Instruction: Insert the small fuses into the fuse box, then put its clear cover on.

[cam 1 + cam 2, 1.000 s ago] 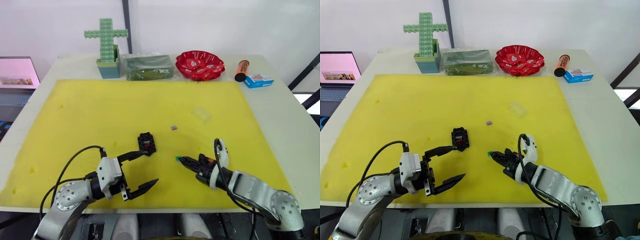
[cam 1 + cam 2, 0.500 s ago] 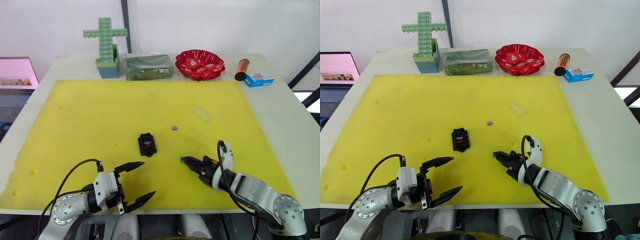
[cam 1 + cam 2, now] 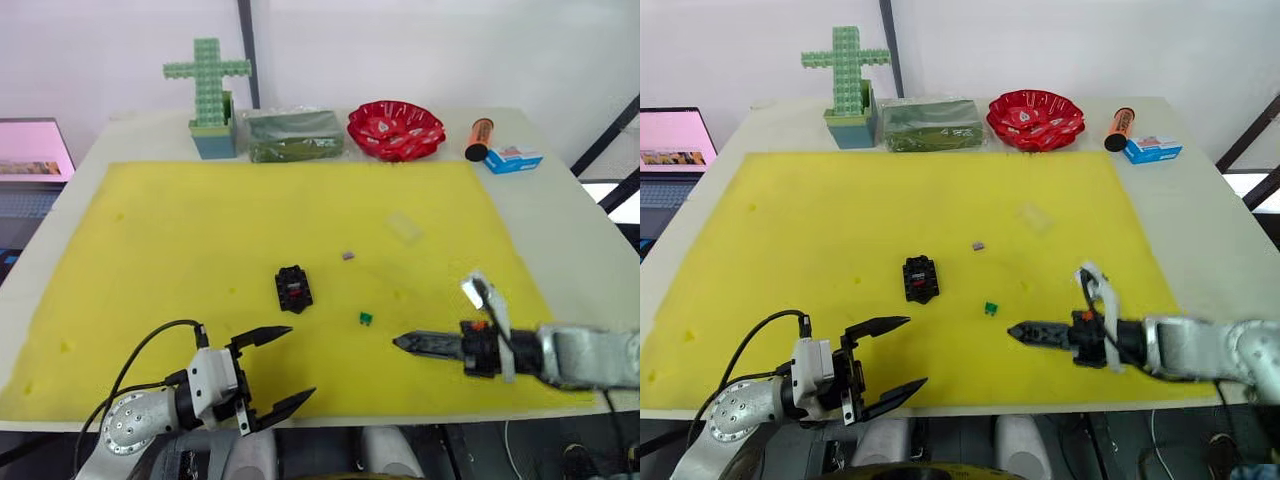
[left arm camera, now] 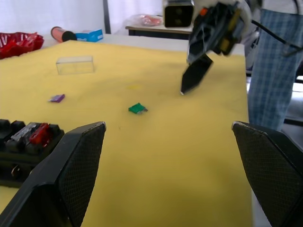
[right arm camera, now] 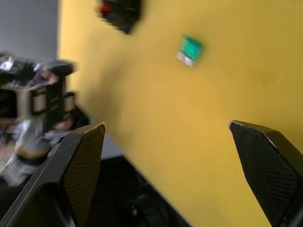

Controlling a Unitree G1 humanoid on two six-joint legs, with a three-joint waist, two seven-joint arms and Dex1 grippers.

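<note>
The black fuse box [image 3: 293,288] lies mid-mat with a red fuse [image 4: 40,134] seated in it. A green fuse [image 3: 366,319] lies loose on the yellow mat [image 3: 200,230], a short way right of the box. A purplish fuse [image 3: 348,256] sits farther back, and the clear cover [image 3: 404,227] lies beyond it to the right. My right gripper [image 3: 402,343] hovers open just right of the green fuse and holds nothing. Near the mat's front edge my left gripper [image 3: 298,362] stands open and empty, in front of the box.
Along the back stand a green block cross [image 3: 208,95], a green-filled clear bag [image 3: 295,133], a red bowl [image 3: 396,129], an orange tube [image 3: 478,139] and a blue-and-white carton [image 3: 513,159]. A laptop [image 3: 35,150] sits at the left. A person [image 4: 274,71] stands beyond the table.
My right gripper has opened and let go of the green fuse, which now lies on the mat, and the arm has drawn back to the right. The left arm pulled back from the box toward the front edge.
</note>
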